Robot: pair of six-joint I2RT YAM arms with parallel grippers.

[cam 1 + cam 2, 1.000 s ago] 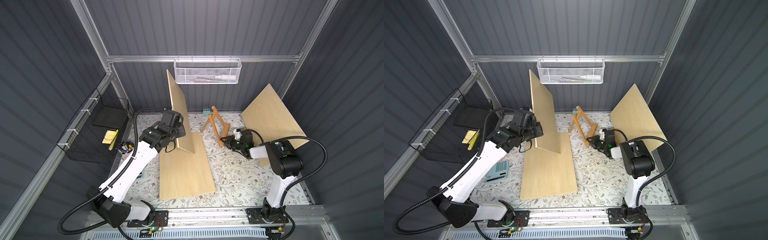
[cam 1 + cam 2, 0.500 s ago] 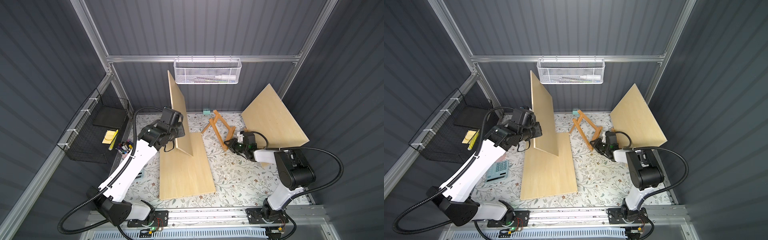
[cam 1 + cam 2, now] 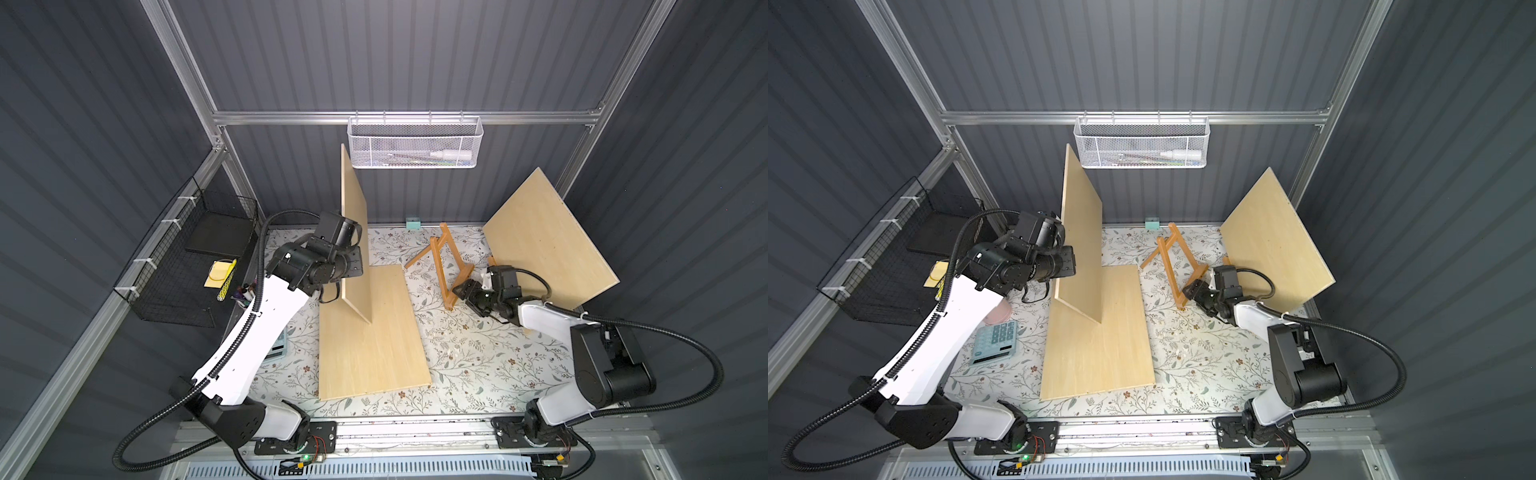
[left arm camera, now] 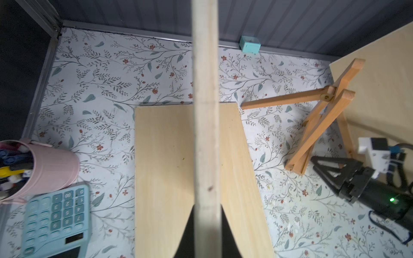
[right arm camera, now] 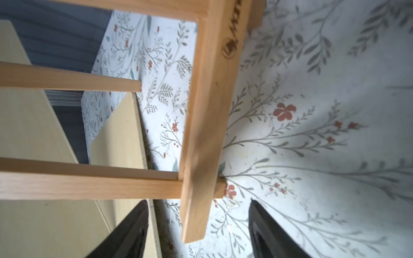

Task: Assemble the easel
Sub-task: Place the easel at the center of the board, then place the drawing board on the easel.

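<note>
I have the left arm raised, elbow bent and wrist tilted down, with the left gripper [image 4: 206, 210] clamped on the near edge of the upright board [image 3: 353, 232]. The board stands over the flat board [image 3: 374, 340] beneath the jaws. The right arm lies low and reaches forward. The right gripper [image 5: 198, 201] has its jaws apart. The easel [image 3: 439, 268] sits on the mat [image 3: 478, 357], one bar between the fingers, touching neither.
</note>
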